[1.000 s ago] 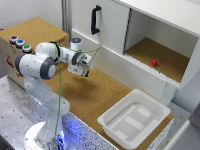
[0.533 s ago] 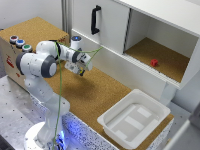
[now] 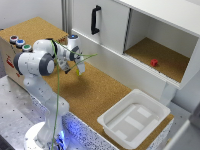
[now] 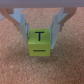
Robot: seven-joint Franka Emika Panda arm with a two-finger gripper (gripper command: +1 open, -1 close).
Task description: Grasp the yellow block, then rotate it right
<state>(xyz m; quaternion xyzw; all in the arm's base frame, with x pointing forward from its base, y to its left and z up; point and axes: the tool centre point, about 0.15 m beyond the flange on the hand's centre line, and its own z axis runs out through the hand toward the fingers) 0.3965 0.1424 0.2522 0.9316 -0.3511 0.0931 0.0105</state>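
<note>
Wrist view: gripper [image 4: 39, 33] has both fingers [image 4: 20, 23] down on either side of the yellow block [image 4: 39, 42], jaws narrowed to about block width, pads against its 2 side faces, so it looks clamped on the block. Block face toward the camera carries a dark "T" mark, with a dark dash on the face below it. Block sits roughly square between the fingers, not visibly tilted. Cork surface [image 4: 65, 65] fills the rest of the frame; can't tell from this view if the block is touching the cork or just off it. Exterior view: arm [image 3: 35, 62] reaches across the cork tabletop [image 3: 100, 90], gripper [image 3: 78, 67] pointing down, with a small yellow bit, the block [image 3: 78, 70], at its tip. That spot is over the cork just in front of the white cabinet [image 3: 107, 27], near the closed door with the black handle [image 3: 95, 20]. Red block [image 3: 154, 63] lies inside the open cabinet compartment on the exterior view's right, well apart from the gripper. White tray [image 3: 135, 117] rests on the cork toward the exterior view's lower right, also well apart. 3 coloured buttons [image 3: 20, 43] sit on a box at the exterior view's left edge, behind the arm.
</note>
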